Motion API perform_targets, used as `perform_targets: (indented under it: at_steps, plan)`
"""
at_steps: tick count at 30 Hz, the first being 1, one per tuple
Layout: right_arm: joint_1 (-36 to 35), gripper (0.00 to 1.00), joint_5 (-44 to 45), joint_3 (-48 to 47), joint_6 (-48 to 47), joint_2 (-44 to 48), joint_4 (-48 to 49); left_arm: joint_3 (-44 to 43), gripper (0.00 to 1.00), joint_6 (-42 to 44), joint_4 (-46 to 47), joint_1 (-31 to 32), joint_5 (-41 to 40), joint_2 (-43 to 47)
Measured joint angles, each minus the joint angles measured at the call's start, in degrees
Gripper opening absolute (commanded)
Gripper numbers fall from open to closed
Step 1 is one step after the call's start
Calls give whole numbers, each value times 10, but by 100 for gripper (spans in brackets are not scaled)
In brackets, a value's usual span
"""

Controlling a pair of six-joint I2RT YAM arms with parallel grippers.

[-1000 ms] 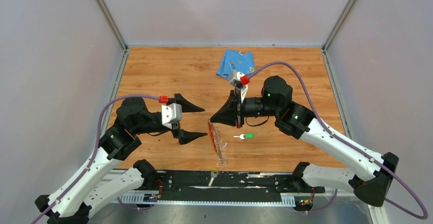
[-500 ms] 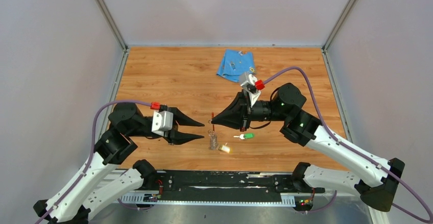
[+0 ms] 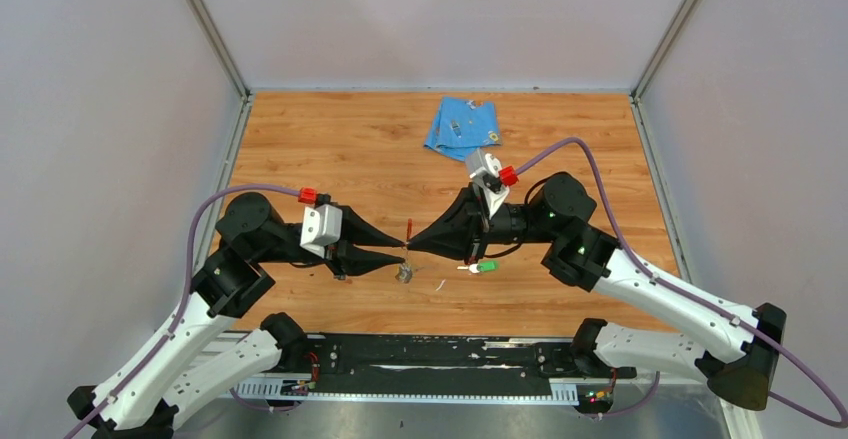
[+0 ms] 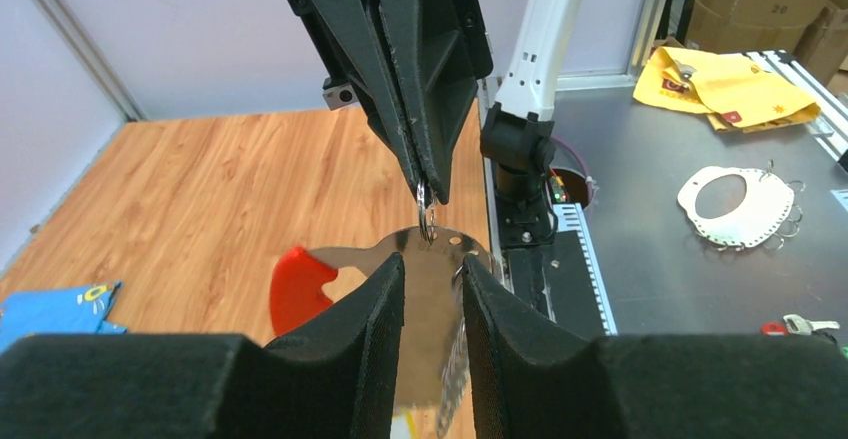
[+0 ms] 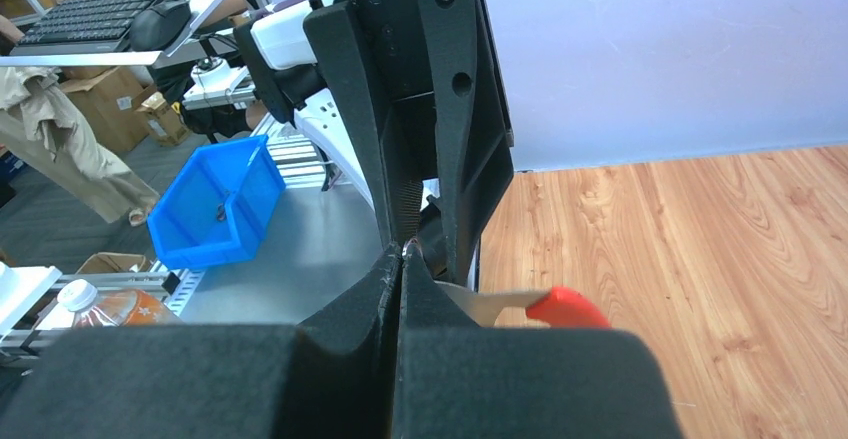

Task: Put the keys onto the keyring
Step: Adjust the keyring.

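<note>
Above the table [image 3: 300, 139], the right gripper [image 3: 411, 246] has its jaws pressed together on the keyring [image 4: 410, 249] — the left gripper [image 4: 432, 263] flanks it with narrowed jaws, grip unclear. The green key [image 3: 486, 266] lies below.

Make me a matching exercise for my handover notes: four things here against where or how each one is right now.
1 right gripper
2 left gripper
3 green key
4 blue cloth

A lying loose on the table
B at the table's far side
C shut on the small ring at the top of the keyring
D fingers flanking the keyring

Pairs: 1-C, 2-D, 3-A, 4-B
</note>
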State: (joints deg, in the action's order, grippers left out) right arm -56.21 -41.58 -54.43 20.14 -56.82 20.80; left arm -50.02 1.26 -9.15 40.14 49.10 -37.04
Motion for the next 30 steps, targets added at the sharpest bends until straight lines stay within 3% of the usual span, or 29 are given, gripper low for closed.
perform_targets:
  at_steps: [16,22,25,29,30]
  plan:
    - [-5,0,-7,14,0,-2,19,0,14,-35,14,0,10,-3]
    - [-9,0,-9,17,-1,-4,21,0,15,-39,14,0,11,-5]
    - [-11,0,-9,17,-3,-4,20,0,0,-44,15,0,11,-7]
    - [-11,0,-8,17,-7,-4,19,0,0,-47,16,0,12,-8]
    - [-11,6,-8,17,-8,-4,19,0,0,-47,16,0,13,-8]
